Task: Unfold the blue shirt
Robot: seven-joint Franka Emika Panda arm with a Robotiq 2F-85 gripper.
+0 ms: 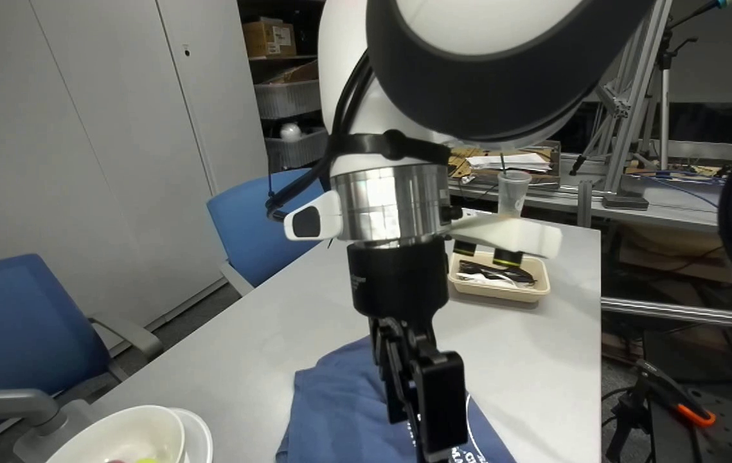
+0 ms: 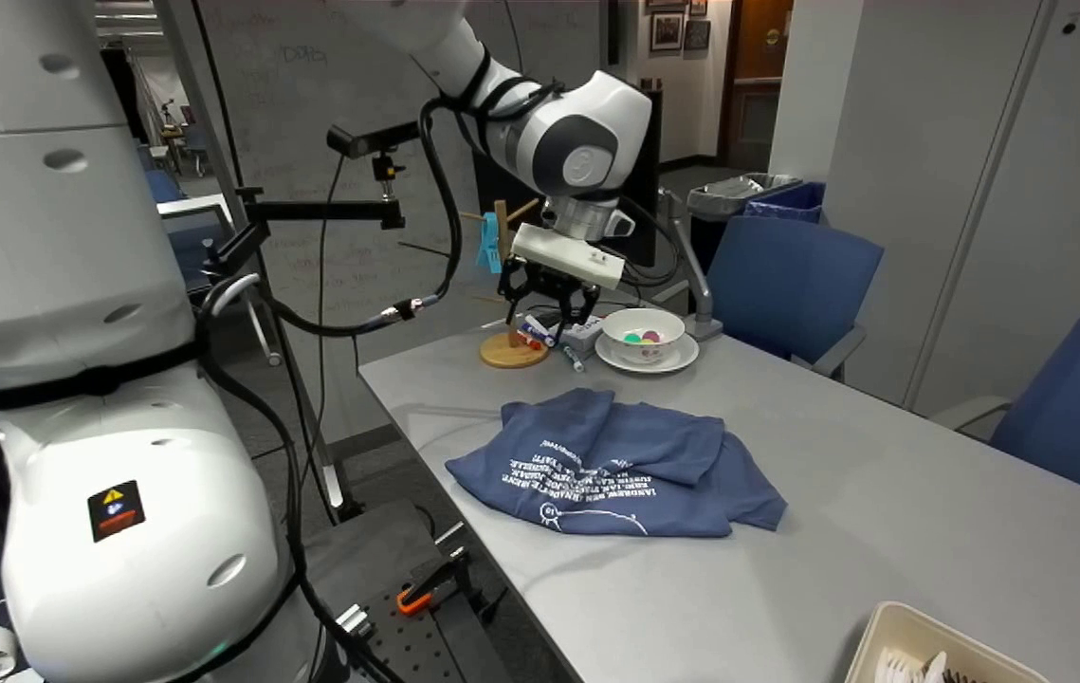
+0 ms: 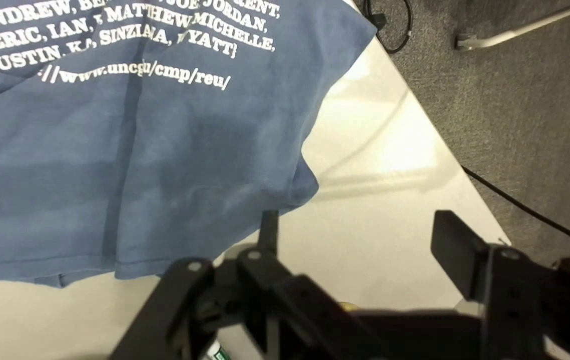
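Guess I'm between grabs here. The blue shirt (image 2: 615,465) is lying partly doubled over, one corner right at the long edge of the bench (image 2: 881,512) by the robot base (image 2: 127,560). My end effector (image 3: 357,237) hangs spread, nothing in it, toward the end edge with the bowl (image 2: 634,354). Next I'd pinch only the top layer of a fold and peel it inward from that long edge.

In exterior view: blue shirt (image 1: 346,405) partly hidden behind jaws — bottom edge crops it (bowl (image 1: 128,429), too).
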